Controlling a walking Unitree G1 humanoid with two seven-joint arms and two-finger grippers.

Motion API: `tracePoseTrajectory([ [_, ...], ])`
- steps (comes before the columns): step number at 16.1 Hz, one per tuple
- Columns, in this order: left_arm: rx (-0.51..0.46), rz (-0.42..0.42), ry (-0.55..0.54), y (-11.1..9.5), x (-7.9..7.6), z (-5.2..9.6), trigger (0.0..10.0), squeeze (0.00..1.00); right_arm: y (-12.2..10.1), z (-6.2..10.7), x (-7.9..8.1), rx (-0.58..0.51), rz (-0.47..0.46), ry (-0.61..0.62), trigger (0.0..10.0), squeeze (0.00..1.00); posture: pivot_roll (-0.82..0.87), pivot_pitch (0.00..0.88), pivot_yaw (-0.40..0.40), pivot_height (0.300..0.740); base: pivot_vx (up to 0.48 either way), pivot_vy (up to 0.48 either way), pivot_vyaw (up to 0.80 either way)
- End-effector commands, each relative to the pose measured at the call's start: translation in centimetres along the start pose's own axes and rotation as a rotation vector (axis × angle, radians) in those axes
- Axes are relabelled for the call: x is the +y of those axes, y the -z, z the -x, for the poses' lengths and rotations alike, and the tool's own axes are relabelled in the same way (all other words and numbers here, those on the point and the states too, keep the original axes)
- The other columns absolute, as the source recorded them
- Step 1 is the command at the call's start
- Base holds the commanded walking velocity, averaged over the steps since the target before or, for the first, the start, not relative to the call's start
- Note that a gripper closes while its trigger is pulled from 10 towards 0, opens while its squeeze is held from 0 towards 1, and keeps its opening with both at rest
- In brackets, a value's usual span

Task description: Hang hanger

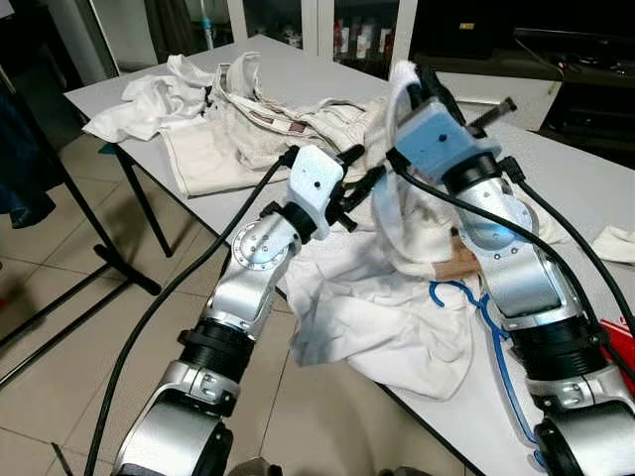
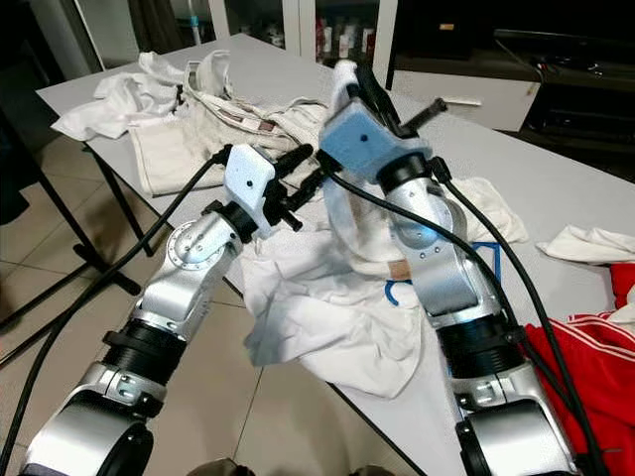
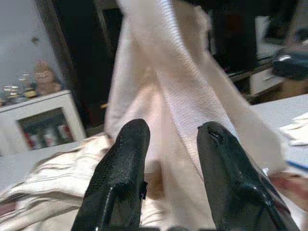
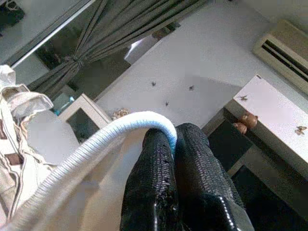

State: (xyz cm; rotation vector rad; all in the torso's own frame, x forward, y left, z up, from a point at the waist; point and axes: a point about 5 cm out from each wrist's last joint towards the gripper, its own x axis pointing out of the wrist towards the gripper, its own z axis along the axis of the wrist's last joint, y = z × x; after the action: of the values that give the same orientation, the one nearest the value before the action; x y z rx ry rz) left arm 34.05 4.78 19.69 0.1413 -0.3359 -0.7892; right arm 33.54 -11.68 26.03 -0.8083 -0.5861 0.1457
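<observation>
The right gripper (image 4: 171, 139) is closed on the rim of a white shirt (image 1: 392, 288), holding that part up above the table (image 1: 585, 188), so the cloth hangs down from it as a long vertical fold. The left gripper (image 3: 171, 132), fingers narrowly apart, points at that fold, just beside it. A blue hanger (image 1: 466, 293) lies on the table beside the right arm, partly under the shirt.

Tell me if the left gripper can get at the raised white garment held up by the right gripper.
Probably yes. The left gripper is open, fingers pointing at the raised white garment, nothing between them. The right gripper pinches its light blue collar edge.
</observation>
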Motion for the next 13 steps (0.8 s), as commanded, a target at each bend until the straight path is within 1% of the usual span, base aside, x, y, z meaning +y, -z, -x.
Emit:
tracePoseTrajectory([
  [1, -0.021, 0.01, 0.046, -0.5, -0.5, -0.2, 10.0, 0.0, -0.4, -0.1, 0.1, -0.01, 0.009, 0.003, 0.0, 0.0, -0.01, 0.0, 0.037, 0.723, 0.0, 0.0, 0.0],
  [2, -0.032, 0.018, 0.08, -0.6, -1.0, -0.1, 10.0, 0.0, 0.1, -0.2, 0.1, 0.01, 0.016, 0.01, 0.0, 0.0, -0.01, 0.0, 0.036, 0.723, 0.0, 0.0, 0.0],
  [3, -0.042, 0.022, 0.098, -0.7, -1.3, -0.1, 10.0, 0.0, 0.9, -0.3, 0.2, 0.054, 0.021, 0.016, 0.0, 0.0, -0.01, 0.0, 0.035, 0.723, 0.0, 0.0, 0.0],
  [5, -0.037, 0.016, 0.094, -0.6, -1.4, 0.0, 10.0, 0.0, 1.5, -0.4, 0.3, 0.09, 0.038, 0.016, 0.0, 0.0, 0.0, 0.0, 0.03, 0.723, 0.0, 0.0, 0.0],
  [6, -0.031, 0.011, 0.082, -0.5, -1.3, 0.0, 10.0, 0.0, 1.5, -0.5, 0.3, 0.094, 0.036, 0.015, 0.0, 0.0, 0.0, 0.0, 0.028, 0.723, 0.0, 0.0, 0.0],
  [7, -0.011, -0.005, 0.038, -0.3, -0.6, 0.1, 10.0, 0.0, 1.1, -0.7, 0.4, 0.081, 0.025, 0.01, 0.0, 0.0, 0.0, 0.0, 0.027, 0.723, 0.0, 0.0, 0.0],
  [10, 0.016, -0.025, -0.039, -0.1, 0.6, 0.2, 10.0, 0.0, 0.5, -0.6, 0.7, 0.058, 0.009, 0.004, 0.0, 0.0, 0.0, 0.0, 0.029, 0.723, 0.0, 0.0, 0.0],
  [13, 0.019, -0.026, -0.067, -0.1, 0.8, 0.0, 10.0, 0.0, 1.0, -0.2, 0.3, 0.082, 0.0, 0.023, 0.0, 0.0, -0.01, 0.0, 0.032, 0.723, 0.0, 0.0, 0.0],
])
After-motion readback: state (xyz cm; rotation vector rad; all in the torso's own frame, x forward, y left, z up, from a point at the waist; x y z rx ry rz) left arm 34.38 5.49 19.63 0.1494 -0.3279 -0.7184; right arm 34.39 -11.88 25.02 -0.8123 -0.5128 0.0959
